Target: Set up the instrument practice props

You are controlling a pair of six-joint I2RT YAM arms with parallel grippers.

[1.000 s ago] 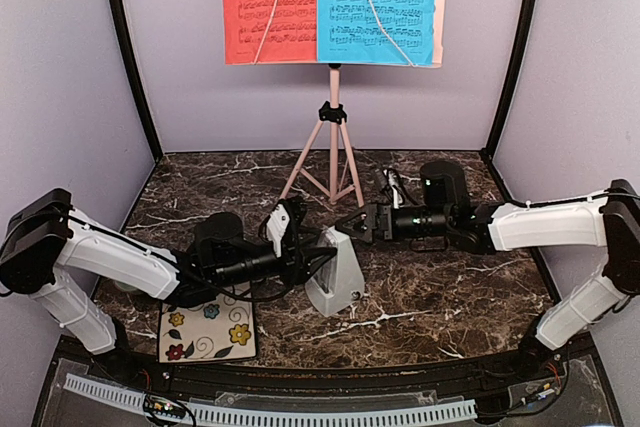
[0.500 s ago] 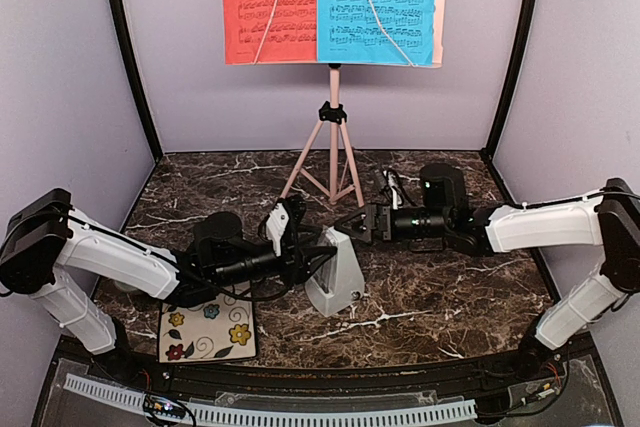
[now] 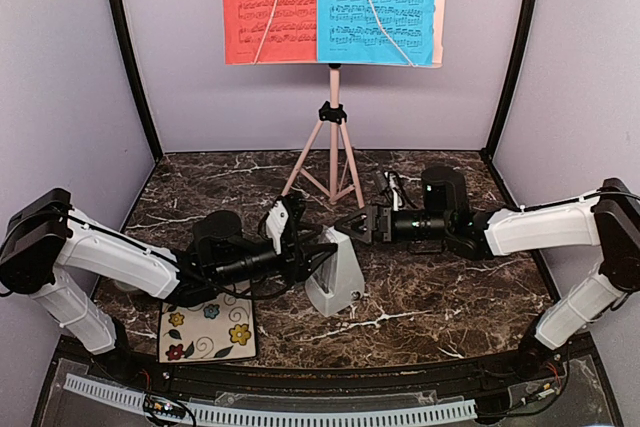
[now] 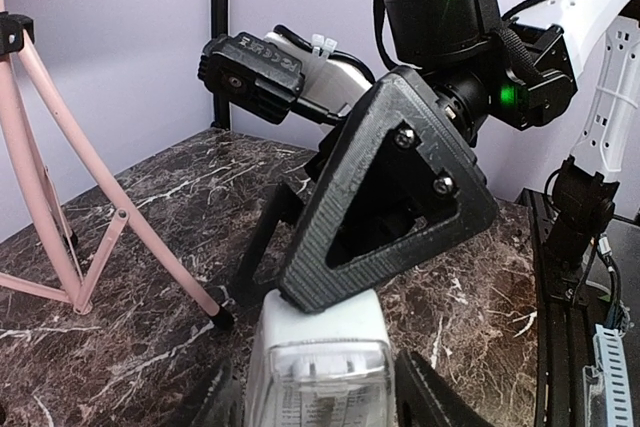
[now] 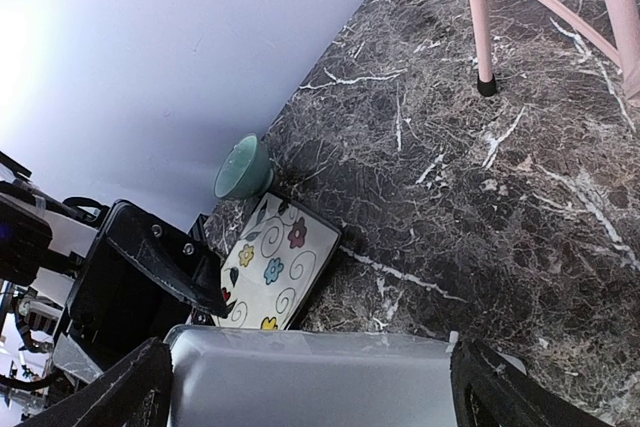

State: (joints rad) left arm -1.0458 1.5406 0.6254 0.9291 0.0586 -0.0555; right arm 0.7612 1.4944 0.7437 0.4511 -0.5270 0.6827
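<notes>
Floral tile (image 3: 207,329) sits just near-left of the upright white metronome (image 3: 338,277), and the left gripper (image 3: 322,255) is closing on its sides! The right gripper (image 3: 350,228) hangs wide open around its top. Behind it, the pink music stand (image 3: 333,137) holds the red sheet (image 3: 268,2) and blue sheet (image 3: 378,2).

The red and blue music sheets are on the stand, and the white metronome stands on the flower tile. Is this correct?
Not quite. The red sheet and blue sheet are on the stand, but the metronome stands on the marble table, apart from the flower tile. The top view shows this.
</notes>
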